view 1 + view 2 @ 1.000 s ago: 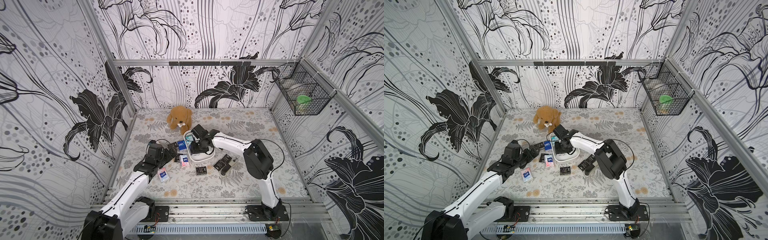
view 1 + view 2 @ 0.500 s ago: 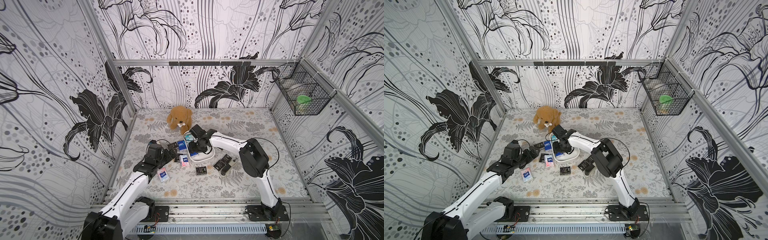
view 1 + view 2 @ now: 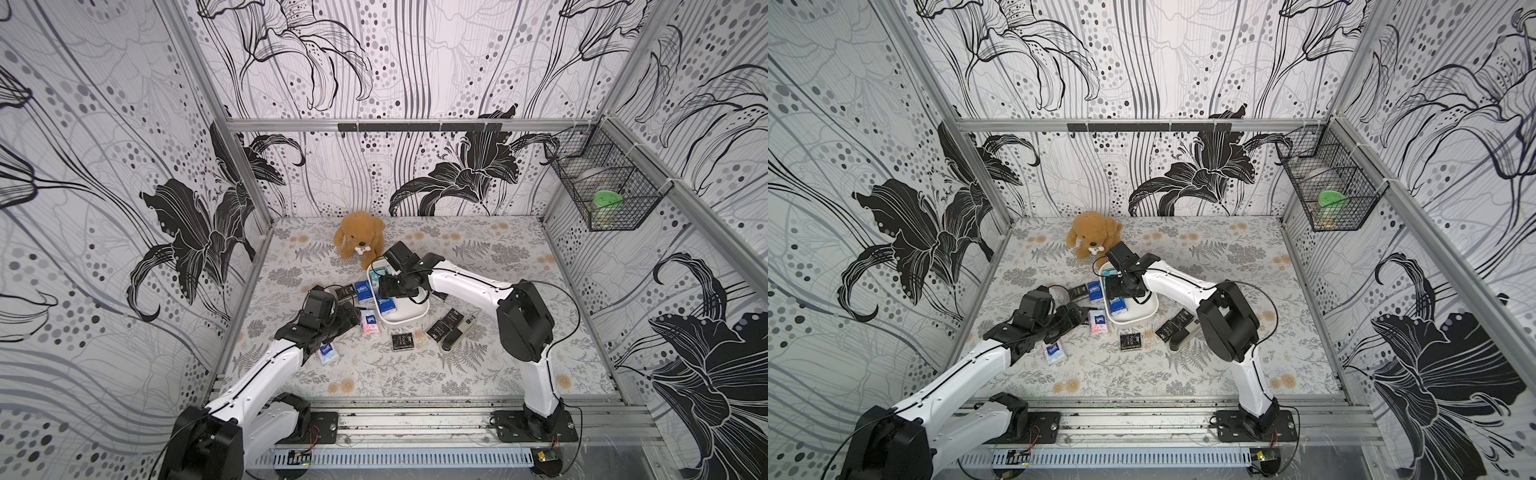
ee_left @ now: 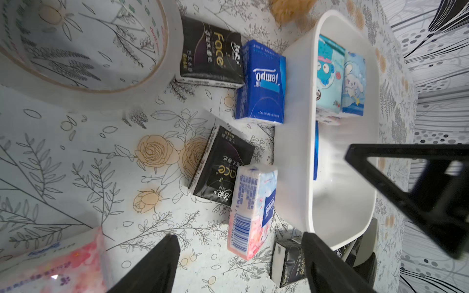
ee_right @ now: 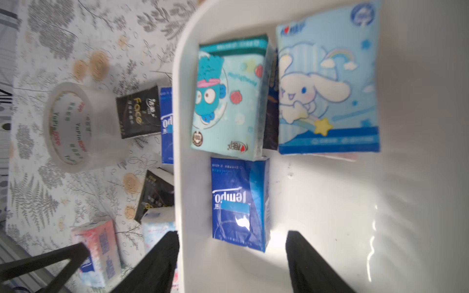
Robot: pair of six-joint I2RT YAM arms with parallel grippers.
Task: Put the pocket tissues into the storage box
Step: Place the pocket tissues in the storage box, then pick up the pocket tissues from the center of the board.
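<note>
Centrally, the dark blue packet (image 5: 239, 203) lies flat on the floor of the storage box (image 5: 330, 203). Its near end sits between the tips of the right fingers (image 5: 157, 263), which stand wide apart, leave a gap to the wrapper on either side, and grip nothing. Farther along the box floor, a teal packet (image 5: 225, 101) and a light blue packet (image 5: 327, 88) lie side by side, with a dark wrapper (image 5: 270, 121) showing in the gap between them. Outside the box, just beside its long wall, the pink-white packet (image 4: 251, 208) rests on the worktop (image 4: 76, 152). One end of it lies between the tips of the left fingers (image 4: 162, 263), which are likewise open and clear of it. This packet touches a black packet (image 4: 223, 167). A second dark blue packet (image 4: 261, 83) lies just beside the box wall, next to a further black packet (image 4: 210, 61) and a roll of clear tape (image 4: 83, 45). In both top views a plush dog (image 3: 359, 235) sits behind the box, and a long black-and-silver object (image 3: 457, 334) lies on the box's opposite side.
</note>
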